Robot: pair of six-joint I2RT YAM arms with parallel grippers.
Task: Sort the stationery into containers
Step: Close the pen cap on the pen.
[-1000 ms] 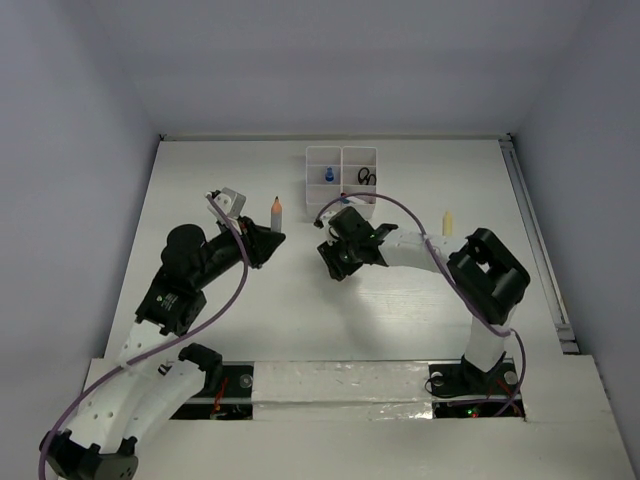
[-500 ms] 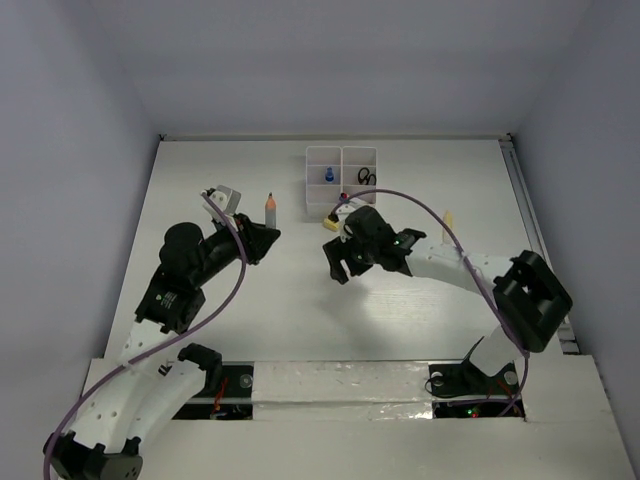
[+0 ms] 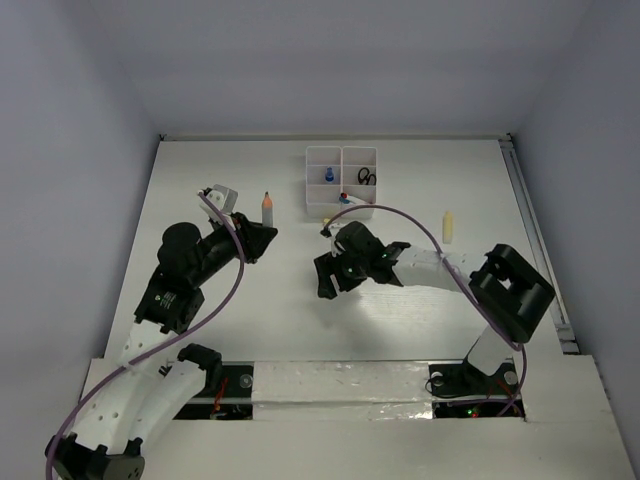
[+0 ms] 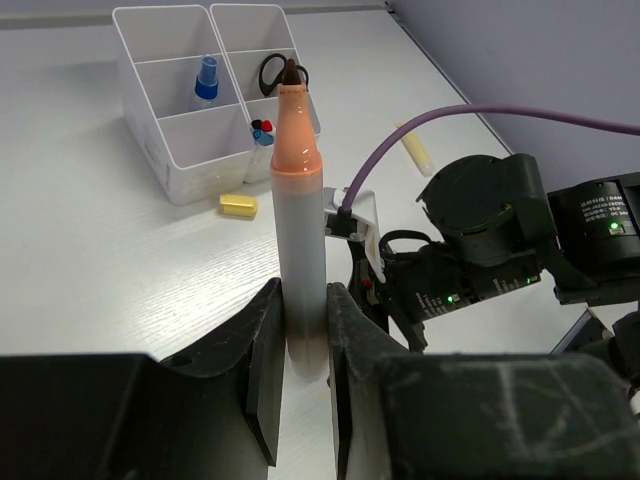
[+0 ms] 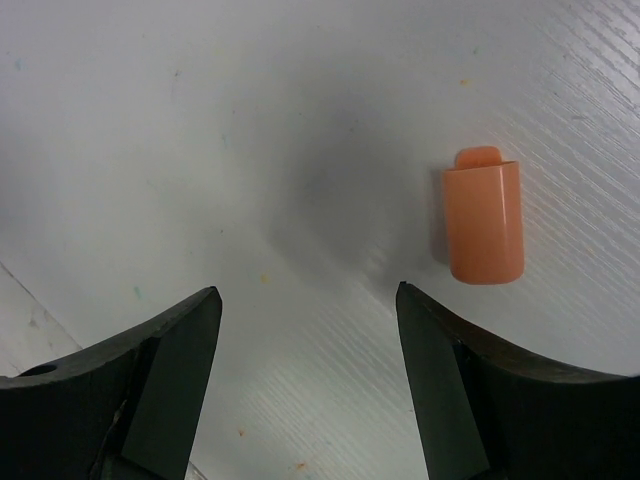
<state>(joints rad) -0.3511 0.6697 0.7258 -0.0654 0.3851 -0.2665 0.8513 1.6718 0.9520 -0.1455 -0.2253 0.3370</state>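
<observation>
My left gripper (image 3: 259, 238) (image 4: 305, 335) is shut on an uncapped marker (image 3: 266, 208) (image 4: 299, 200) with a pale barrel, an orange collar and a dark tip, and holds it upright left of the containers (image 3: 341, 176) (image 4: 180, 160). My right gripper (image 3: 326, 281) (image 5: 305, 293) hangs open just above the table in the middle. A short orange cap (image 5: 483, 225) lies on the table just past its right fingertip (image 5: 415, 305), outside the gap. The white organiser holds scissors (image 4: 275, 72), a blue-topped item (image 4: 205, 76) and capped pens (image 4: 262, 131).
A yellow eraser (image 4: 238, 205) (image 3: 326, 222) lies on the table just in front of the organiser. A cream tube (image 3: 448, 225) (image 4: 415, 152) lies to the right of it. The right arm's cable (image 3: 400, 215) arcs over the table's middle.
My right gripper has opened wide and moved left and nearer, away from the organiser. The left gripper has carried the marker slightly left and farther back.
</observation>
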